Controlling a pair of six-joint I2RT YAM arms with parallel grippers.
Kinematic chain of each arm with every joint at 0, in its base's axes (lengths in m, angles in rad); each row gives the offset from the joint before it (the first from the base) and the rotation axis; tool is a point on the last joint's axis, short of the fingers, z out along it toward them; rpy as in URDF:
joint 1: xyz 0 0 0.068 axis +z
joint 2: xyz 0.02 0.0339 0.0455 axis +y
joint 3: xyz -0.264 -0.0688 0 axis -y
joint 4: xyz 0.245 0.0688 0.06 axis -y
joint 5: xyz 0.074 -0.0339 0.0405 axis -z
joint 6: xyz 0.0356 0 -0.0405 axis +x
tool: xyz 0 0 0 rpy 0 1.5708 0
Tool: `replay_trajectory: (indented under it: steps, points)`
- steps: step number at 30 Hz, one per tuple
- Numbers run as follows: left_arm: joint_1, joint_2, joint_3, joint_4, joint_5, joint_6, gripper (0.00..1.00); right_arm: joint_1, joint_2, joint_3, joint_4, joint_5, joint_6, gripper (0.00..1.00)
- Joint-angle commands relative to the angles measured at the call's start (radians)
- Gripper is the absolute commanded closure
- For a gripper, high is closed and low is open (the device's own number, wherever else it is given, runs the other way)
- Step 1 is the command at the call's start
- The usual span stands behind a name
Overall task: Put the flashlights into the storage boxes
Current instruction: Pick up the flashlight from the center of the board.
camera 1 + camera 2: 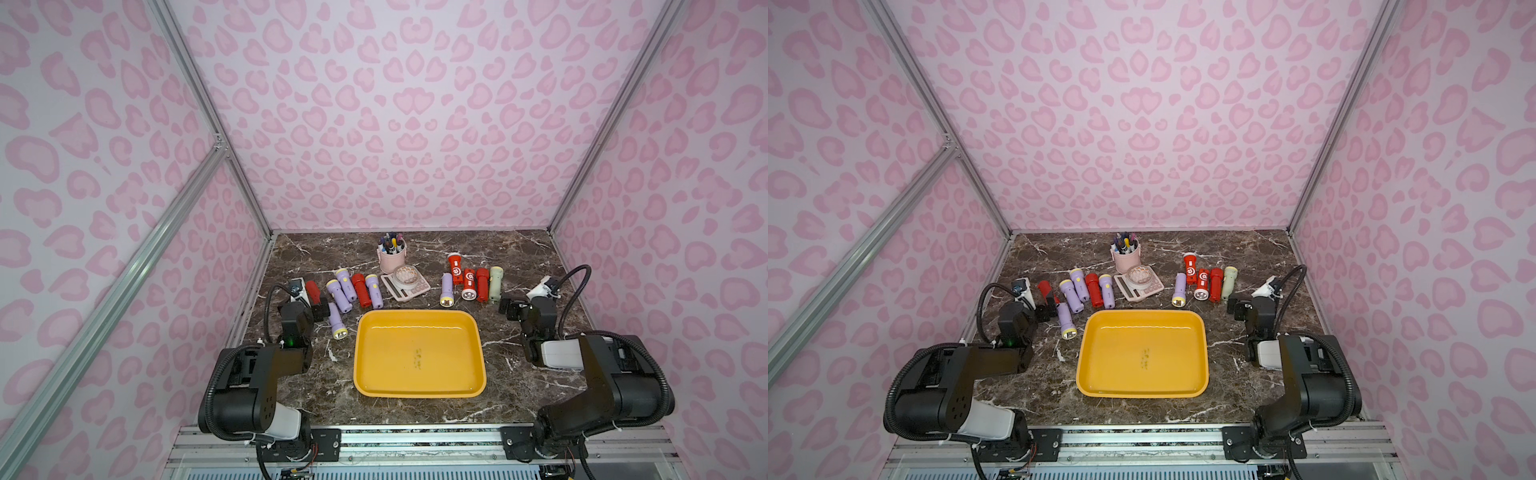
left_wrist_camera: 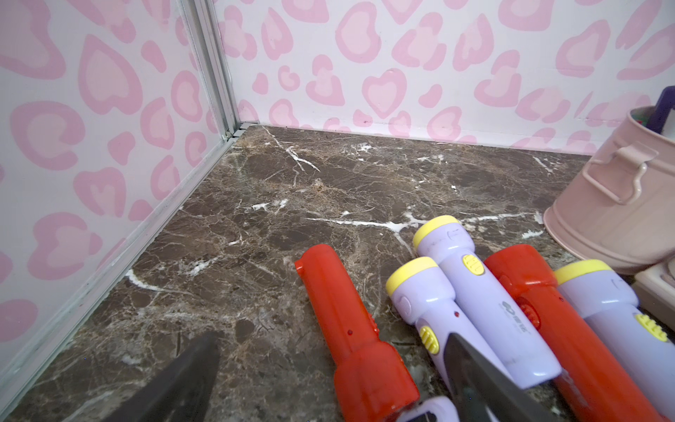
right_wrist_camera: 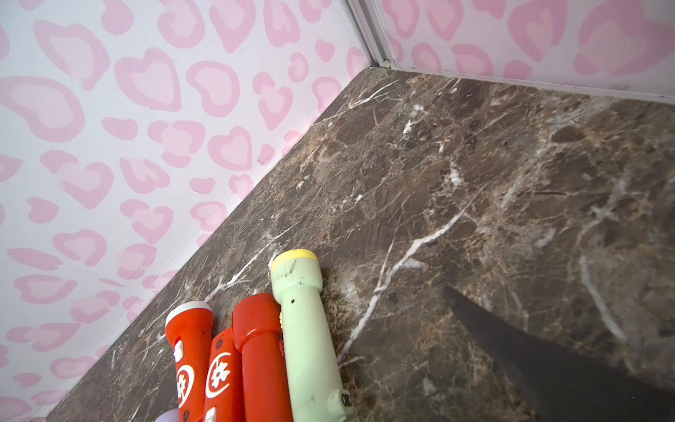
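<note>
One red flashlight [image 2: 354,339], below left fingers [image 2: 182,383]

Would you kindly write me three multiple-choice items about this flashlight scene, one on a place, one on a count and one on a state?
1. Where does the pen cup stand?
A) just behind the calculator
B) against the left wall
C) between the arms' bases

2. How many pale green flashlights are there?
A) three
B) one
C) none

3. What state is the tray in?
A) holding two flashlights
B) overturned
C) empty

Answers:
1 A, the cup stands just beyond the calculator, towards the back wall.
2 B, only one flashlight is green.
3 C, its yellow floor is bare.
</note>
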Motion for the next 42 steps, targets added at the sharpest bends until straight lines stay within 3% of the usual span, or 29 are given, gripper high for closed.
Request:
replay_trajectory:
  steps: [1,12,17,21,30,38,42]
  points:
    - [0.002,-0.005,-0.002,0.045,-0.006,-0.002,0.03,0.002,0.001,0.004,0.027,0.003,0.005,0.0]
    - [0.001,-0.023,0.024,-0.016,0.028,0.012,0.01,0.011,0.0,0.002,0.034,0.022,-0.001,0.0]
    - [0.002,-0.071,0.173,-0.296,0.06,0.026,0.01,0.014,-0.002,0.002,0.034,0.045,0.004,0.0]
    - [0.0,-0.123,0.227,-0.417,0.104,0.038,0.01,0.017,-0.041,0.033,-0.047,0.078,0.012,0.0]
    - [-0.027,-0.216,0.462,-0.831,0.249,0.003,0.03,0.029,-0.16,0.389,-0.806,0.223,0.128,0.01]
    - [-0.207,-0.167,0.636,-0.941,0.34,-0.054,0.02,0.043,-0.068,0.614,-1.021,0.052,0.191,0.0]
    - [-0.329,-0.119,0.724,-0.993,0.351,-0.053,0.03,0.047,-0.014,0.727,-1.154,0.122,0.388,0.0]
